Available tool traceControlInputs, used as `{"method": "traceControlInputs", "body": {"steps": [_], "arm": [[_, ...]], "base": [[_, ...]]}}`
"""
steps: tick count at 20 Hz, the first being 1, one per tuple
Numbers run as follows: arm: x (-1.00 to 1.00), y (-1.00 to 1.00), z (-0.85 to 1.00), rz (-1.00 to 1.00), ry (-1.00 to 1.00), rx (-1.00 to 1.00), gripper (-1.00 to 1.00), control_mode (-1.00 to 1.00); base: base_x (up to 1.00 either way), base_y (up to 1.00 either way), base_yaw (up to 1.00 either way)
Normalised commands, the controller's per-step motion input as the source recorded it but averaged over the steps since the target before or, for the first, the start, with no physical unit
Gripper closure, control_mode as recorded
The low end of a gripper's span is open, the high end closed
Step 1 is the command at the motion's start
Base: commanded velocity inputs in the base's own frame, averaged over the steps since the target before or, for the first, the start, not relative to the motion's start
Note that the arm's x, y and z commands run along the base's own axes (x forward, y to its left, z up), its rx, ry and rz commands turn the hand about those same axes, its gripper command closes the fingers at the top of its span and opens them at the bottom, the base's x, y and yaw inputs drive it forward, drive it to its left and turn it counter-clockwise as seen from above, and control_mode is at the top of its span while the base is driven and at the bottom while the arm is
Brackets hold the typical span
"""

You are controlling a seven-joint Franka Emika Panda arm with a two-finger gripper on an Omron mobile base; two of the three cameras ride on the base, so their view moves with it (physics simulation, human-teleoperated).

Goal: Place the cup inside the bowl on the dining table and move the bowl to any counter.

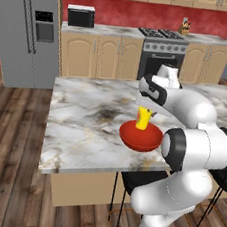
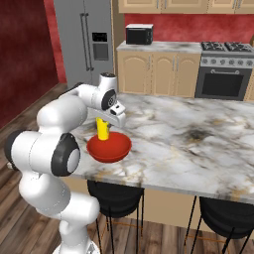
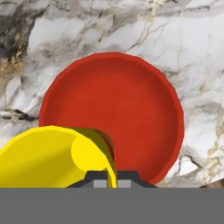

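Observation:
The yellow cup (image 1: 143, 118) hangs just above the red bowl (image 1: 140, 136), tilted, with my gripper (image 1: 145, 111) shut on its rim. The bowl rests on the dining table (image 1: 84, 122) near its front edge. From the right base view the cup (image 2: 103, 129) sits over the back of the bowl (image 2: 109, 148), under the gripper (image 2: 104, 120). In the hand view the cup (image 3: 48, 157) is at the lower left, its wall pinched at the gripper (image 3: 112, 180), and the bowl (image 3: 118, 105) lies empty below. The counter (image 1: 105, 30) runs along the far wall.
A grey fridge (image 1: 30, 25) stands at the far left. A microwave (image 1: 80, 16) is on the counter, a stove (image 1: 162, 51) beside it, a knife block (image 1: 185, 27) further right. Black stools (image 2: 116, 196) stand under the table's near edge. Wooden floor (image 1: 10, 148) lies to the left.

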Motion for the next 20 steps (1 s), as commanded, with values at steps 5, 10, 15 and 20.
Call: {"method": "traceControlInputs", "body": {"steps": [5, 10, 15, 20], "arm": [[0.0, 0.03, -0.12, 0.0, 0.0, 0.0, 1.0, -1.0], [0.0, 0.0, -0.08, 0.0, 0.0, -0.02, 1.0, -1.0], [0.0, 0.0, -0.1, 0.0, 0.0, -0.01, 1.0, -1.0], [0.0, 0.0, -0.2, 0.0, 0.0, -0.01, 1.0, -1.0]], "base": [[0.0, 0.0, 0.0], [0.0, 0.0, 0.0], [0.0, 0.0, 0.0], [0.0, 0.0, 0.0]]}}
